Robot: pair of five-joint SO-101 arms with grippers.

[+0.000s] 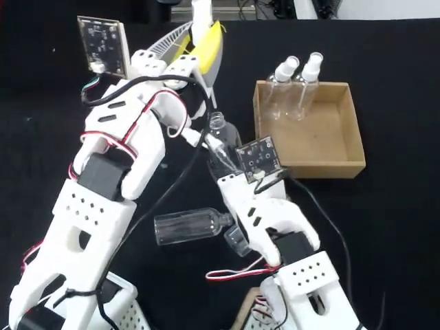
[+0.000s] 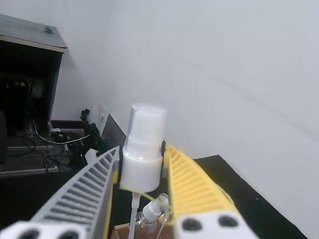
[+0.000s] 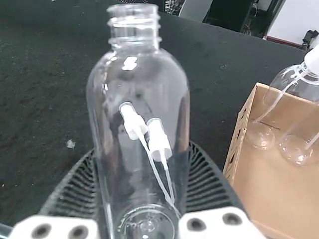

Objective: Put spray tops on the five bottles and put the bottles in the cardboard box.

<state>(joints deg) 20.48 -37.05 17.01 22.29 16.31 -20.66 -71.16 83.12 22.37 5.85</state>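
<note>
Stretching dark to the right of the arms and on the near side of the box, the counter [image 1: 392, 234] offers open surface. The left arm's bulk spans the left side; the left end effector [image 2: 142, 154], raised at the far edge, pinches a spray top [image 2: 144, 132]. The cardboard box [image 1: 323, 168] sits far right, with two capped bottles [image 1: 292, 93] leaning in its far left corner. Just left of its wall, the right end effector [image 3: 143, 169] clamps an upright uncapped bottle [image 3: 139, 79]. A second uncapped bottle [image 1: 189, 227] lies sideways between the arms. Two loose spray tops [image 3: 130, 119] show through the held one.
</note>
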